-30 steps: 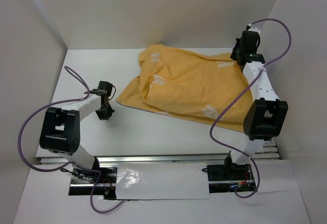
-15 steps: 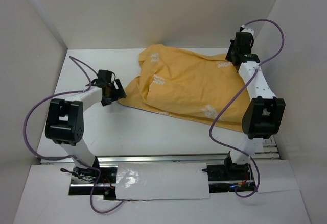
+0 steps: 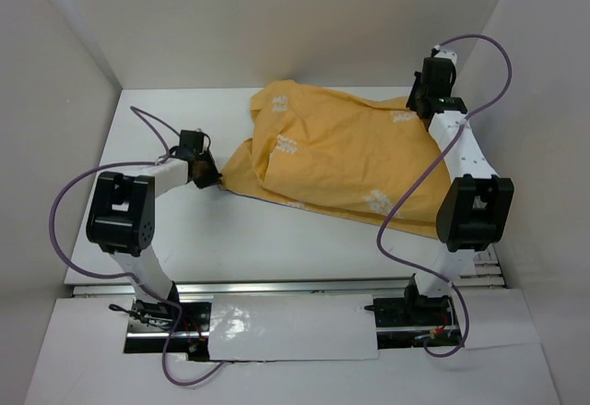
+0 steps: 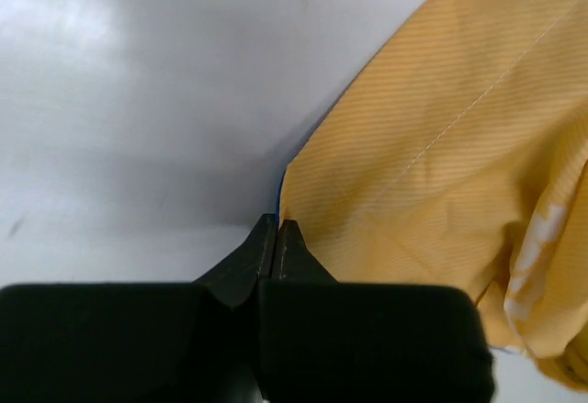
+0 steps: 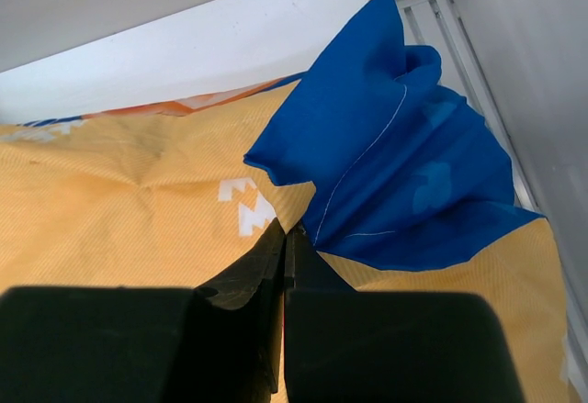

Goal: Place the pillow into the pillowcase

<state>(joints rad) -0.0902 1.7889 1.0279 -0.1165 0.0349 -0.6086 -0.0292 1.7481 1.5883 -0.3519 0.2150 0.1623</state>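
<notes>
The pillowcase (image 3: 341, 160) lies on the tabletop (image 3: 277, 239), spread from the centre toward the right side, its orange-yellow face up. Its long axis runs left to right across the tabletop, and the left end tapers to a corner that points at the left arm (image 3: 161, 176). The left jaws are clenched at that corner. In the left wrist view the fabric's edge drops straight into the seam between the tips, so they appear to pinch the very tip of the corner, with the rest of the cloth lying to the right of and beyond them. The right arm (image 3: 456, 142) reaches to the far right corner, where the right jaws are clenched on a gathered fold. There the blue face is turned out, and the orange expanse lies to their left. Each arm thus holds the end nearest it, at opposite ends of the long axis. The pillow is not in sight. A raised bulge through the middle suggests it sits under or inside the cloth, but this cannot be confirmed. Which way the opening faces cannot be told.
</notes>
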